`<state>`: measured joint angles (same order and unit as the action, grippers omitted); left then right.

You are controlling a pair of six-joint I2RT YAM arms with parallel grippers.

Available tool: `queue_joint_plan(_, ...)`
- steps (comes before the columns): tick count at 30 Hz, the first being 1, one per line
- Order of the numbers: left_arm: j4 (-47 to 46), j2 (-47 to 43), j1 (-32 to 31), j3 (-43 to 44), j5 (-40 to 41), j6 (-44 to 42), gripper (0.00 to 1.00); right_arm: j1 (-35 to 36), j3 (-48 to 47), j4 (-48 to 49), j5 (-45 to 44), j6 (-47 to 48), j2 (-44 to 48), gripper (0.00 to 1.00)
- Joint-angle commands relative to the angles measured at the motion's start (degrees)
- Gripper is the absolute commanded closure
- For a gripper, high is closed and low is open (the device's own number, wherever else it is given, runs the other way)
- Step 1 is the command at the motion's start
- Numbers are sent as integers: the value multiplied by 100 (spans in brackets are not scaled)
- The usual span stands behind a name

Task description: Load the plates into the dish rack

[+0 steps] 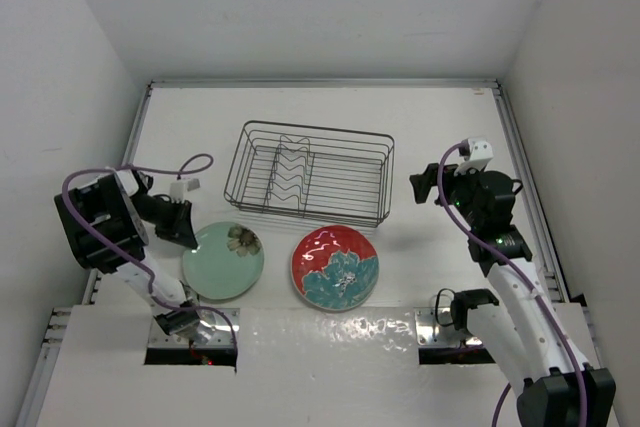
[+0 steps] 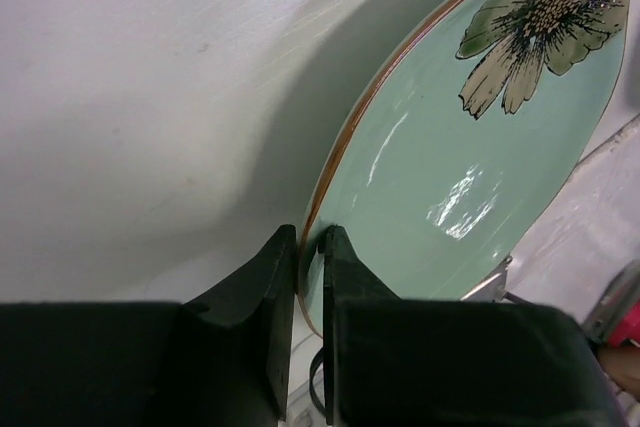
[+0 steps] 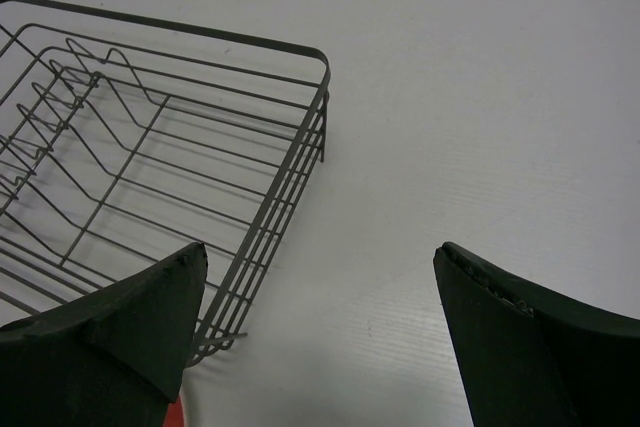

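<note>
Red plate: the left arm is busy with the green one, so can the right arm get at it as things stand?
Probably yes. The right gripper hangs open beside the rack, and the red plate lies flat with only bare table between them.

Top cam overlooked all, L wrist cam close on mint plate (image 2: 470, 177) rim, R wrist cam faced dish rack (image 3: 165, 107) corner

No legible text, brand, number or sign on mint green plate (image 2: 470, 177), red plate (image 1: 335, 267), dish rack (image 1: 315, 129).
</note>
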<state>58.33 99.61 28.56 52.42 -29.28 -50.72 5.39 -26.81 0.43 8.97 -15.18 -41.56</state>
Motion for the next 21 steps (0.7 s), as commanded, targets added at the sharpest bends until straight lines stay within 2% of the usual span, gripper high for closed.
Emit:
queue_joint_plan(1,-312,-670,36,461,579,-229,100,24,-9,230,-10,-11,60,6)
queue_joint_plan(6,-970,-1574,36,725,1169,210,100,24,9,379,341,-73,52,5)
queue_joint_plan(10,-1078,-1936,27,778,943,247,100,24,167,748,544,-196,17,4)
queue_joint_plan(21,-1490,-2288,27,945,889,791,100,24,97,590,852,-205,-36,3)
